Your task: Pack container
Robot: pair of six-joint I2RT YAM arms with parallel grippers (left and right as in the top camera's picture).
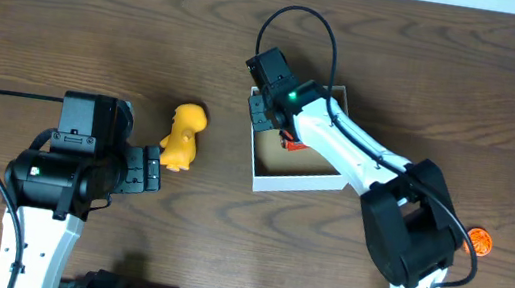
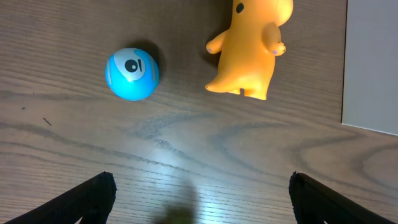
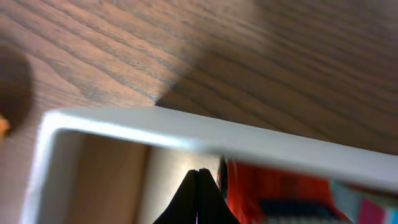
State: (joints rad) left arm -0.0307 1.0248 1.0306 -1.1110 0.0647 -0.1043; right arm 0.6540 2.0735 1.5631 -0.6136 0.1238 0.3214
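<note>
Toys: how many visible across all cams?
5: yellow figure on the table left of the box; blue ball near it, left wrist view only; red toy and a multicoloured one in the box; orange round one beside the right arm. Others may be hidden under arms.

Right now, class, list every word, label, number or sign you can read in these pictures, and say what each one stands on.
No text can be read anywhere.
On the red item in the box: dark and pale patches, perhaps print, too blurred to read.
On the blue ball: a drawn eye only, no letters.
On the yellow toy: no writing shows.
On the orange disc: too small to tell.
</note>
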